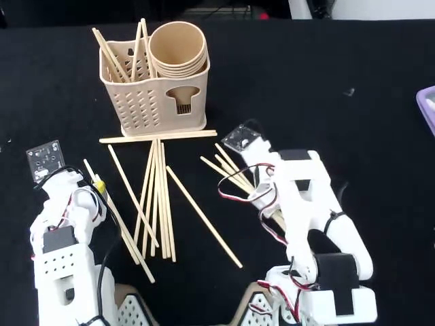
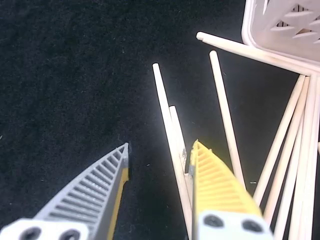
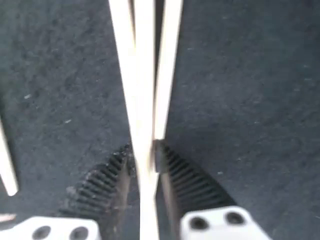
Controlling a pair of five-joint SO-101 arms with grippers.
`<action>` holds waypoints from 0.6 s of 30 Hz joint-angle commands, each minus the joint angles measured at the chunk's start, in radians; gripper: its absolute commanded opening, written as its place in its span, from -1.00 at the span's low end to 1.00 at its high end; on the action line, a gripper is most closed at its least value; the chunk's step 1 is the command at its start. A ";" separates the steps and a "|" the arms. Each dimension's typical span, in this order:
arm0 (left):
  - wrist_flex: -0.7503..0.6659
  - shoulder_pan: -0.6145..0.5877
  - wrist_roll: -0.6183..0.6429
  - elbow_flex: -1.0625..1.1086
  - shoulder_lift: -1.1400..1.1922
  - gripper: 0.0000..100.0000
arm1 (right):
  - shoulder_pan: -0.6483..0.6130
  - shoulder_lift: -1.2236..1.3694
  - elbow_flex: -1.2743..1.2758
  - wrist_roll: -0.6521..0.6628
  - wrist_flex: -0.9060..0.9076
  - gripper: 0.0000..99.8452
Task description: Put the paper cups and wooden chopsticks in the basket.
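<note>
at 7 o'clock the left end effector [image 2: 160,150] gapes, gripping nothing; at 5 o'clock the right end effector [image 3: 143,160] is pinched on a chopstick [image 3: 144,75]. between them loose chopsticks [image 1: 156,204] litter the surface [image 1: 340,102], so much remains. at 12 o'clock the basket [image 1: 153,109] holds the stacked paper cups [image 1: 178,47] and several sticks [image 1: 112,58].
</note>
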 commanded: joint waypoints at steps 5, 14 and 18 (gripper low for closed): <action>-0.017 -0.007 0.009 -0.010 -0.012 -0.60 | -0.071 -0.051 -0.013 0.009 0.054 -0.74; -0.017 -0.007 0.009 -0.010 -0.012 -0.60 | -0.106 -0.044 -0.004 -0.068 0.006 -0.75; -0.017 -0.007 0.009 -0.010 -0.012 -0.60 | -0.140 -0.044 -0.002 -0.074 -0.003 -0.76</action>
